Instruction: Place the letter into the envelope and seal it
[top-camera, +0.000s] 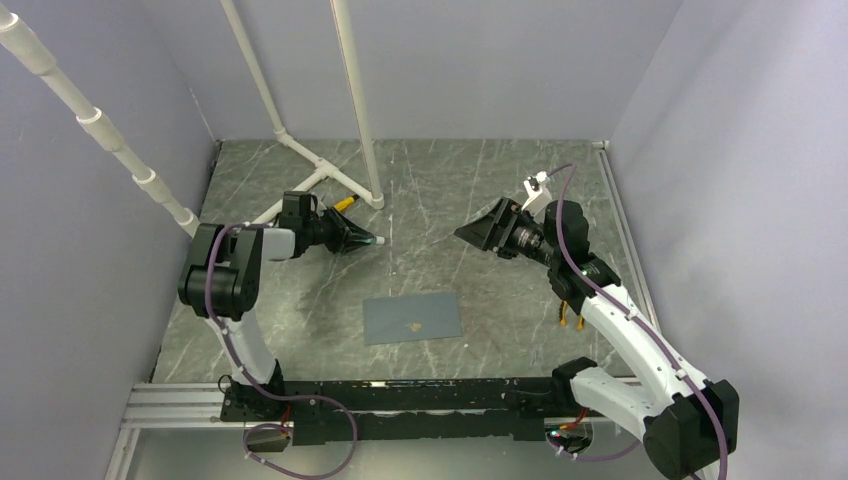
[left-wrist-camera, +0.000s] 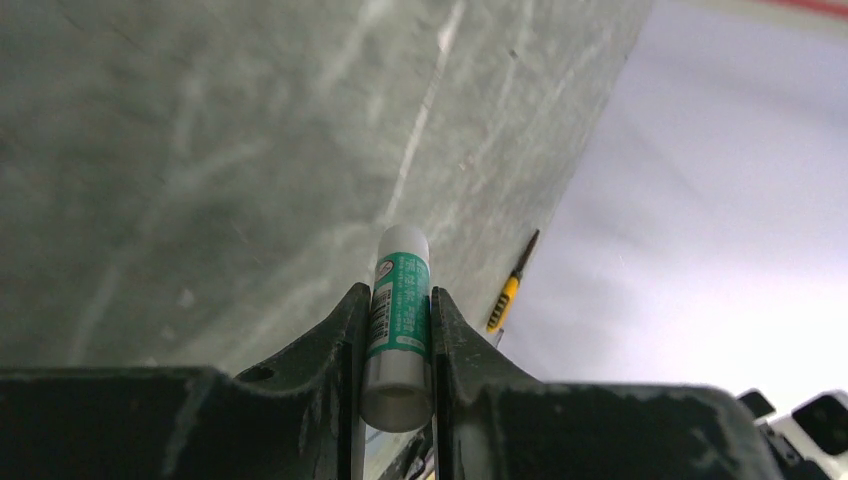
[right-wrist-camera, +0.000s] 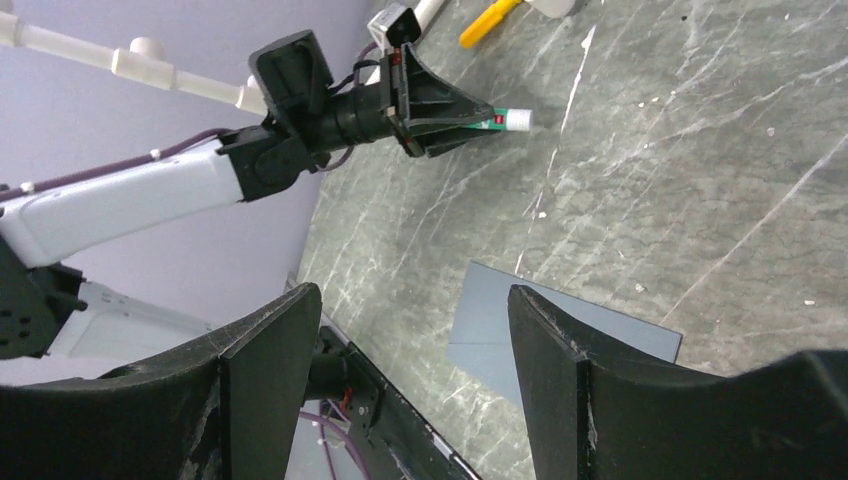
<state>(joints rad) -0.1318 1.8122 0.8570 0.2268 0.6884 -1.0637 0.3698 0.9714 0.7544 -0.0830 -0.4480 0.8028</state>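
The slate-grey envelope (top-camera: 412, 318) lies flat on the marble table near the front middle, with a small tan spot at its centre; in the right wrist view the envelope (right-wrist-camera: 490, 325) shows between my fingers, far below them. The letter is hidden. My left gripper (top-camera: 368, 241) hovers left of centre, shut on a green-and-white glue stick (left-wrist-camera: 400, 315) whose white cap points right. The same left gripper (right-wrist-camera: 468, 118) and glue stick (right-wrist-camera: 508, 119) show in the right wrist view. My right gripper (top-camera: 462, 233) hangs open and empty, right of centre, above the table.
White pipes (top-camera: 352, 100) rise from the back left of the table. A yellow-handled tool (top-camera: 343, 203) lies at their foot, and another yellow tool (left-wrist-camera: 508, 290) lies by the right wall. Grey walls close three sides. The black rail (top-camera: 400, 395) runs along the front.
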